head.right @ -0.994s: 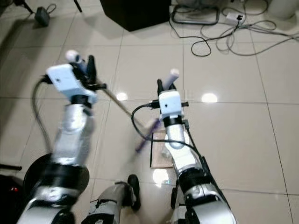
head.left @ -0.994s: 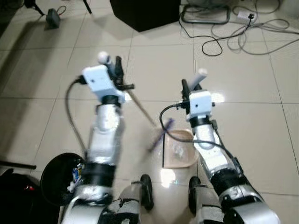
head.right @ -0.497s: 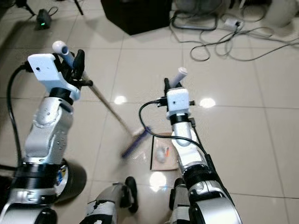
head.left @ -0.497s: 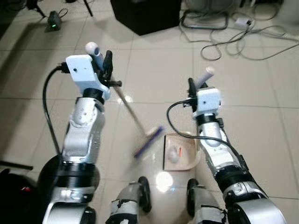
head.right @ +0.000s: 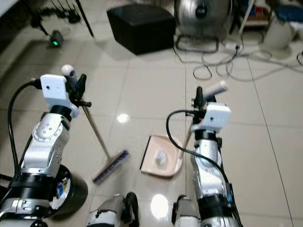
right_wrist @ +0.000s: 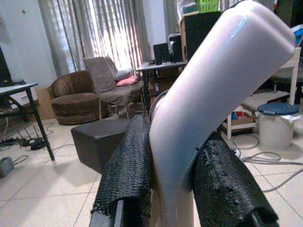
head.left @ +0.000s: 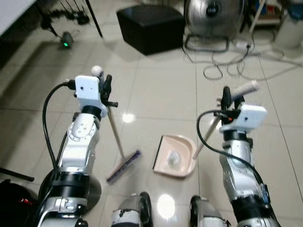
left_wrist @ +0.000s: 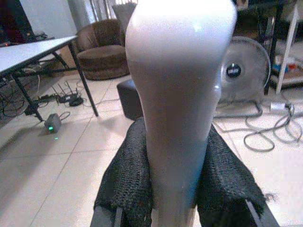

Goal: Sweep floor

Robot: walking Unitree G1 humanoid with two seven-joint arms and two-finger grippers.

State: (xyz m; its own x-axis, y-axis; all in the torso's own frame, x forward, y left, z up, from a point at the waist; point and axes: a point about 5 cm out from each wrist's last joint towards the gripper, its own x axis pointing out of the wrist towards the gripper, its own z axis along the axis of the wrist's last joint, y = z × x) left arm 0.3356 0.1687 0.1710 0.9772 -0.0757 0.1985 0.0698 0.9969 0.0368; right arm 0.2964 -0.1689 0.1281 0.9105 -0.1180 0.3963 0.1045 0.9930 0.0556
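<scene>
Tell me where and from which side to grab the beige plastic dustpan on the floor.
Take the beige plastic dustpan by its long handle, near the upper end, with fingers closing from both sides. The handle rises at a slant from the pan's rear wall toward the robot's right, so it is clear of the floor. The right gripper already holds it there.

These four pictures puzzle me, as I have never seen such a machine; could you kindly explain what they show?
It is a humanoid robot sweeping a tiled floor. Two pictures come from cameras in its head, looking down at its own silver arms. The left gripper is shut on the broom, whose bristles rest on the tiles. The right gripper is shut on the dustpan handle; the pan lies on the floor with a little rubbish inside. The other two pictures are from wrist cameras, looking along the black fingers clamped around each pale handle. Behind stand a fan and a black box.
</scene>
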